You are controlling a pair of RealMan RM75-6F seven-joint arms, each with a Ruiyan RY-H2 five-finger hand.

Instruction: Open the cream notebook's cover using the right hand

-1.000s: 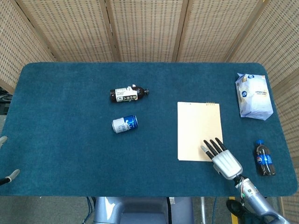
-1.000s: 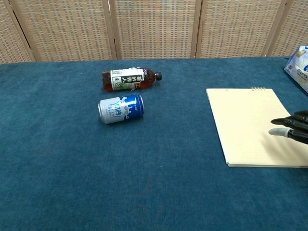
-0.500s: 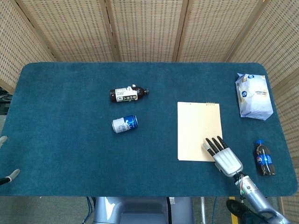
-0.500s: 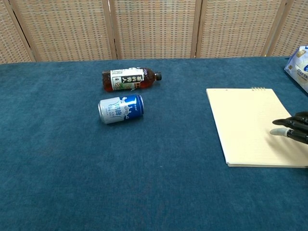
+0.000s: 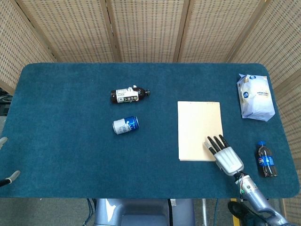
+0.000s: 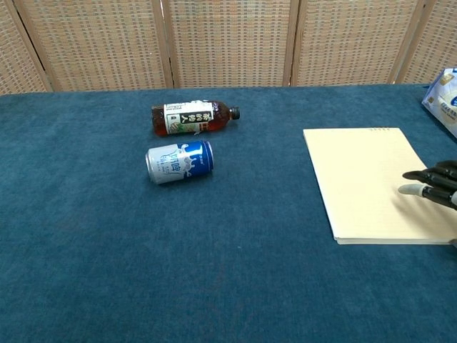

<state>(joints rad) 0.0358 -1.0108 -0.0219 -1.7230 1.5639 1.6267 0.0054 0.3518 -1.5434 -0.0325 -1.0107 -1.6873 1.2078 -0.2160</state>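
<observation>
We see a plain cream notebook (image 5: 199, 130) at right of centre on a deep teal table cloth (image 5: 66, 117). Our right hand (image 5: 225, 156) is silver-grey with black fingers (image 5: 216, 143). Left of centre lie a dark brown bottle with a white label (image 5: 129, 94) and a blue-and-white can (image 5: 125, 125). At the right edge lie a white-and-blue bag (image 5: 255, 96) and a dark cola bottle with a blue cap and label (image 5: 265, 159). Woven tan screens (image 5: 141, 28) fill the top.

There are two bottles lying on the table: a dark tea bottle (image 5: 130, 94) (image 6: 193, 117) and a small cola bottle (image 5: 265, 159). One can (image 5: 125, 125) (image 6: 179, 161) lies on its side. One notebook (image 5: 199, 128) (image 6: 364, 179) lies flat. One white bag (image 5: 256, 96) (image 6: 443, 98) sits at the far right. Two hands show: the right hand (image 5: 225, 155) (image 6: 434, 190), and only fingertips of the left hand (image 5: 8, 178) at the left edge.
</observation>
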